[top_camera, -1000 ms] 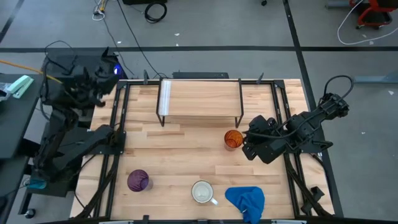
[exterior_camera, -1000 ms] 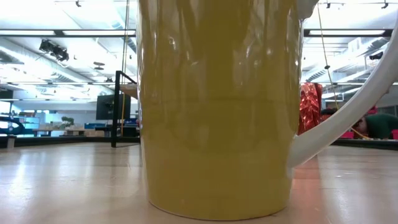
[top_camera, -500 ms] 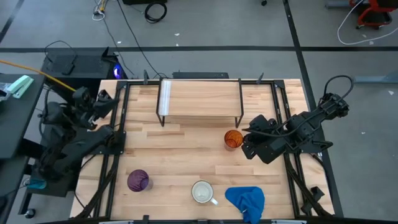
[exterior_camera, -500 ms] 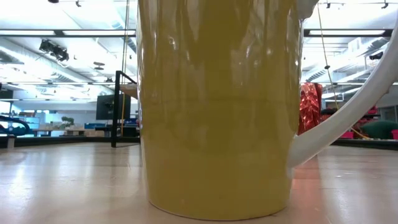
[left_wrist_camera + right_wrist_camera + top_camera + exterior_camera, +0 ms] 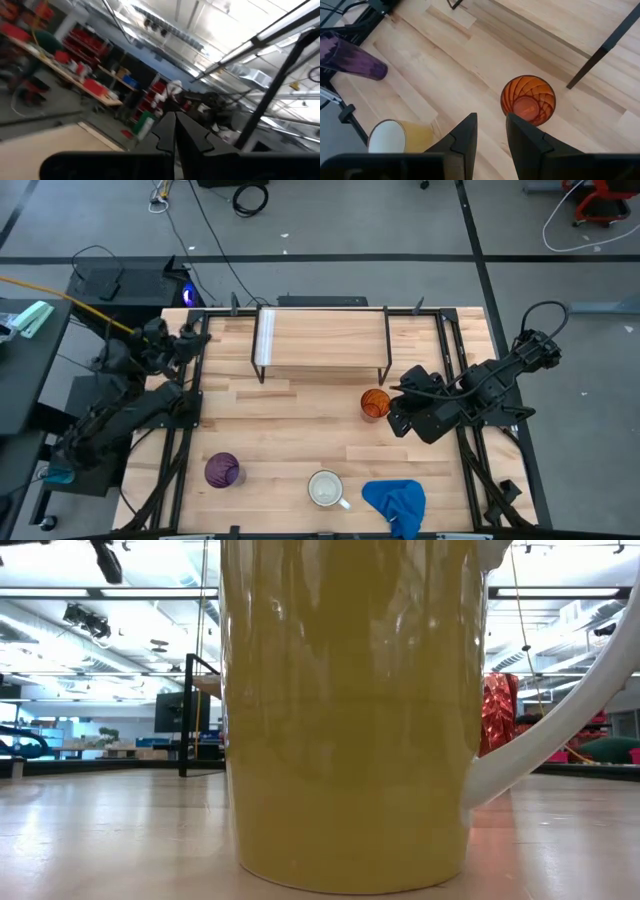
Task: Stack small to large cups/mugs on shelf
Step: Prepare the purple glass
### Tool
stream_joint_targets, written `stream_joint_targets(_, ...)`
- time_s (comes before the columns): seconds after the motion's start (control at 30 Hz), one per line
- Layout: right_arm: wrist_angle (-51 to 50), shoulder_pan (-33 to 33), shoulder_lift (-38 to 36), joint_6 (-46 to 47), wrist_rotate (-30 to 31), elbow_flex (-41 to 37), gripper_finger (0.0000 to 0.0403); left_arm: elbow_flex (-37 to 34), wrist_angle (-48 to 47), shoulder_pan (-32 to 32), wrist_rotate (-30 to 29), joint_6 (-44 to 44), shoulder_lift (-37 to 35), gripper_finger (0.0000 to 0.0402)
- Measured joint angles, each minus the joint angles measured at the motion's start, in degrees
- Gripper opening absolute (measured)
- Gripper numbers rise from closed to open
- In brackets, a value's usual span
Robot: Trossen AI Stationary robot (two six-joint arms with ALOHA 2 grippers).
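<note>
Left gripper (image 5: pixel 196 338) just left of the shelf (image 5: pixel 322 337), fingers pressed together, empty. Purple tumbler (image 5: pixel 222 470) and yellow mug (image 5: pixel 325 488) stand on the desk (image 5: pixel 290 420) well in front of it; the mug blocks most of the low view. Orange cup (image 5: pixel 375 403) by the shelf's right front leg, right gripper (image 5: pixel 393 408) beside it, fingers slightly parted, empty.

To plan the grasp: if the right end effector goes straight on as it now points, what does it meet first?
Probably the orange cup: it stands just beyond the right end effector, whose fingers are open.

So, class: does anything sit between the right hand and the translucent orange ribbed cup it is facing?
Nothing visible does. The right hand hangs just short of the translucent orange ribbed cup, fingers parted, with only bare wooden tabletop between them. The black wire leg of the light-wood shelf stands beyond the cup.
</note>
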Motion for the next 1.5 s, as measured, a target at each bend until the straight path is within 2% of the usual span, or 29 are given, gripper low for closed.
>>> stream_joint_targets(0.23,-0.04,-0.04,0.00,-2.01,0.26,0.00,0.0110,-2.51,1.60,-10.71,-2.74,-1.39,0.55,0.0011)
stream_joint_targets(0.43,-0.04,-0.04,0.00,-3.00,0.44,0.00,0.0110,-2.67,-3.43,-23.17,-7.34,-3.33,1.07,0.0012)
stream_joint_targets(0.57,-0.04,-0.02,0.00,-3.37,0.43,0.00,0.0110,-2.58,-7.99,-31.66,-11.13,-8.52,2.92,0.0014)
stream_joint_targets(0.8,-0.07,0.00,0.00,-5.35,0.44,0.00,0.0110,0.46,-16.19,-44.73,-12.20,-20.81,8.86,0.0008)
stream_joint_targets(1.0,-0.07,0.02,0.00,-7.43,0.43,0.00,0.0110,8.80,-33.78,-55.22,-15.34,-28.87,15.79,0.0011)
stream_joint_targets(1.27,-0.07,0.02,0.00,-9.48,0.85,0.00,0.0110,26.49,-63.58,-65.55,-24.86,-36.23,27.57,0.0009)
stream_joint_targets(1.5,-0.11,0.00,0.00,-9.91,0.88,0.00,0.0110,37.84,-78.96,-73.76,-25.80,-40.67,41.87,0.0013)
